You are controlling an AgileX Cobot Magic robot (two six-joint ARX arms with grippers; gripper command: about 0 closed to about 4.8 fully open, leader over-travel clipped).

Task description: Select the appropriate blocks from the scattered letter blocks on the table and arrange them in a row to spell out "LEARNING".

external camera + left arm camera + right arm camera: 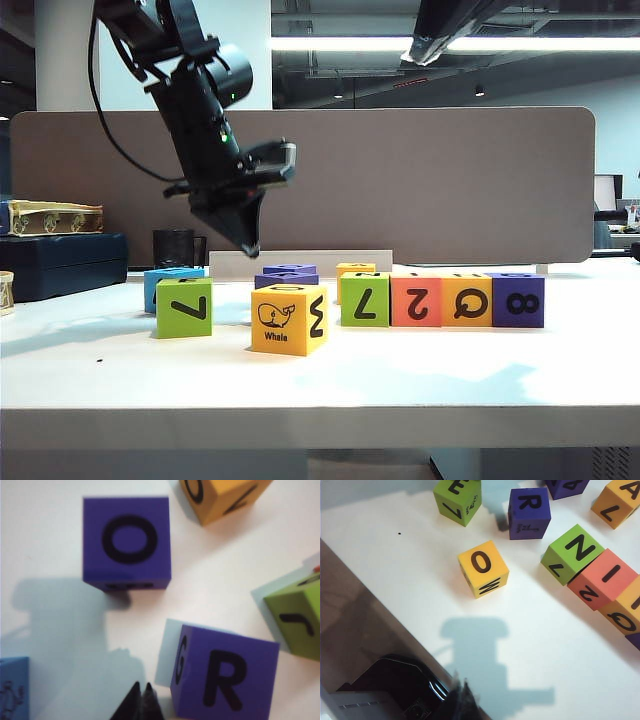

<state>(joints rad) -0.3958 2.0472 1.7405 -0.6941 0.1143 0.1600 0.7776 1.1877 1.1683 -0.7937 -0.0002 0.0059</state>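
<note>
Hovering empty, your left fingers, pressed together, sit just beside the purple R block; right fingers look together too, far off.

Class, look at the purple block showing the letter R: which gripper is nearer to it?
Left. The left gripper, shut, hovers right beside the purple R block; the right gripper hovers high up, farther away.

Blocks: green, yellow with whale drawing, red, orange, purple, blue; black characters. Worktop: white.
</note>
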